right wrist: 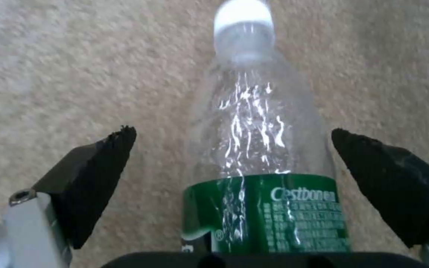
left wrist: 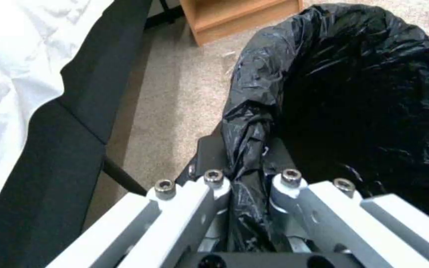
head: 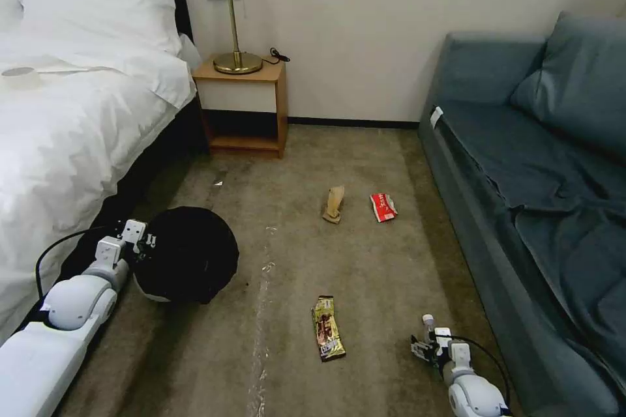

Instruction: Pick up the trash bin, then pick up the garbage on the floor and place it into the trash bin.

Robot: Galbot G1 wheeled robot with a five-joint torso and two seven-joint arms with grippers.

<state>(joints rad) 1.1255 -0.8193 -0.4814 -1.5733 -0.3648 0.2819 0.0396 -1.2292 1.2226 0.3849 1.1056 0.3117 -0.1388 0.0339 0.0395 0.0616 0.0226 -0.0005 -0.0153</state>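
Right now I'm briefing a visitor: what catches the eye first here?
The trash bin, black-lined, beside the bed, its rim pinched by the left gripper. Next, the clear bottle between the right gripper's open fingers, near the sofa.

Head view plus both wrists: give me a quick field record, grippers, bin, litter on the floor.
left gripper: shut on the rim and black liner of the trash bin, beside the bed
right gripper: open, fingers on either side of the bottle, not touching it
bottle: clear, green label, white cap, low over the carpet near the sofa
snack wrapper: on carpet, nearest the robot
paper bag: on carpet, farther out
red packet: on carpet, just right of the paper bag
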